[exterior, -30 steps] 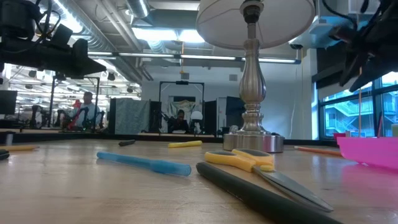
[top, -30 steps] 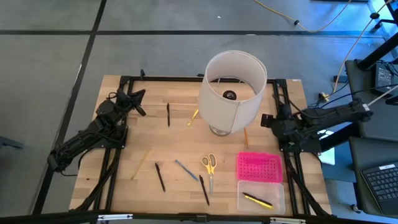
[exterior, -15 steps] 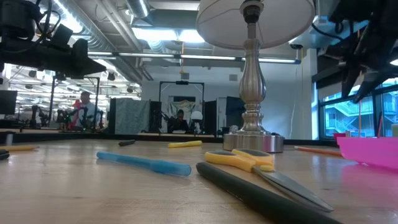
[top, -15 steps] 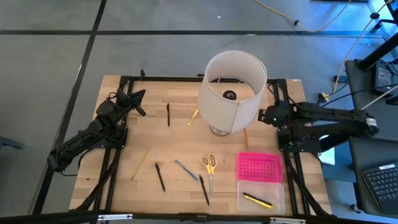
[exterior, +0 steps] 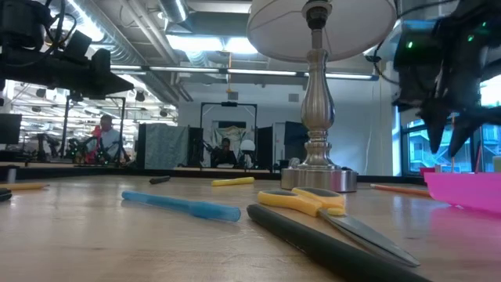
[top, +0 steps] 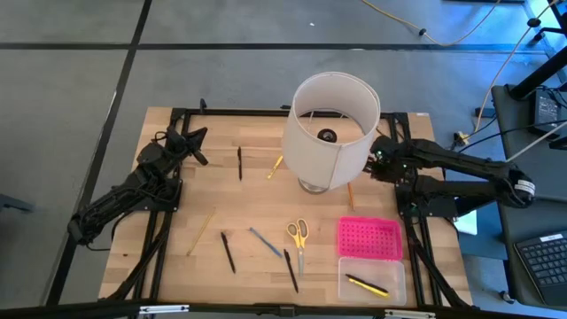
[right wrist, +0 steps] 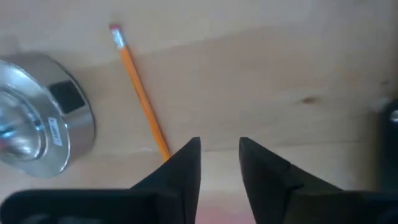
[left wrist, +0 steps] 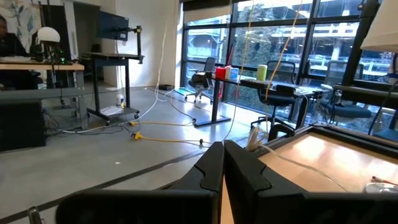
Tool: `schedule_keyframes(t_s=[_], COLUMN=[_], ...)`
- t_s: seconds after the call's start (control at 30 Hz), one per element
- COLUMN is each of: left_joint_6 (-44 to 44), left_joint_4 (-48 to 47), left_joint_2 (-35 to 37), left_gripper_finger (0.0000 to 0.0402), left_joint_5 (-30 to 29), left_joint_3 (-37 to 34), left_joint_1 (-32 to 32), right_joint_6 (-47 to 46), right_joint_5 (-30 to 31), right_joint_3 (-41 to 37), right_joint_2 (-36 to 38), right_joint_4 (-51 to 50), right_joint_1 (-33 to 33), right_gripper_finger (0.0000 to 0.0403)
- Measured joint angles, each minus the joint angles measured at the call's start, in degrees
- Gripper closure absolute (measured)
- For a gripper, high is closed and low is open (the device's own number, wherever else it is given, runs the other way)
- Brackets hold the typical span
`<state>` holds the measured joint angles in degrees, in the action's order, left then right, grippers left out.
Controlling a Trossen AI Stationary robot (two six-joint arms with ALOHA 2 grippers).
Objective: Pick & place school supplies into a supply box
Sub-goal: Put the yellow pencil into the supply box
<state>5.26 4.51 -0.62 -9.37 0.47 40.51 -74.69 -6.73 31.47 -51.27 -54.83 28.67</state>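
Hovering at centre right of the high frame, right end effector (top: 374, 165) partly open, empty, just right of lamp base (right wrist: 34, 118); orange pencil (top: 350, 196) directly below it in frame, long axis near vertical, this arm nearer by far. Left end effector (top: 197, 135) shut, empty, parked upper left. Supply box (top: 371, 280) at lower right, pink lid (top: 368, 237) adjoining above.

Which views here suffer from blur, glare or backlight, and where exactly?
Low view: the black pen nearest the lens is soft, and the right tool is a dark silhouette against bright windows. Right wrist view: the orange pencil and lamp base look soft, with highlights on the metal. Left wrist view: windows are bright and the left tool is dark. High view: evenly lit.
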Motion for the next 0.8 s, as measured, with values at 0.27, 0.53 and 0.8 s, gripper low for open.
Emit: schedule_keyframes(t_s=[0.27, 0.53, 0.8], left_joint_6=[0.0, 0.0, 0.0], left_joint_4=[-0.01, -0.15, -0.52], left_joint_2=[0.0, 0.0, -0.01], left_gripper_finger=[0.0395, 0.0395, 0.0395], left_joint_5=[0.0, 0.0, 0.0], left_joint_3=[-0.01, 0.0, -0.01], left_joint_1=[-0.01, -0.02, 0.0], right_joint_6=[5.26, 10.83, 17.06], right_joint_5=[-8.64, -3.89, -1.85], right_joint_3=[-3.91, -3.04, -3.04], right_joint_2=[-4.64, -6.7, -13.53], right_joint_4=[13.98, 21.13, 27.29], right_joint_1=[3.58, 5.88, 6.23], right_gripper_finger=[0.0289, 0.0289, 0.0289])
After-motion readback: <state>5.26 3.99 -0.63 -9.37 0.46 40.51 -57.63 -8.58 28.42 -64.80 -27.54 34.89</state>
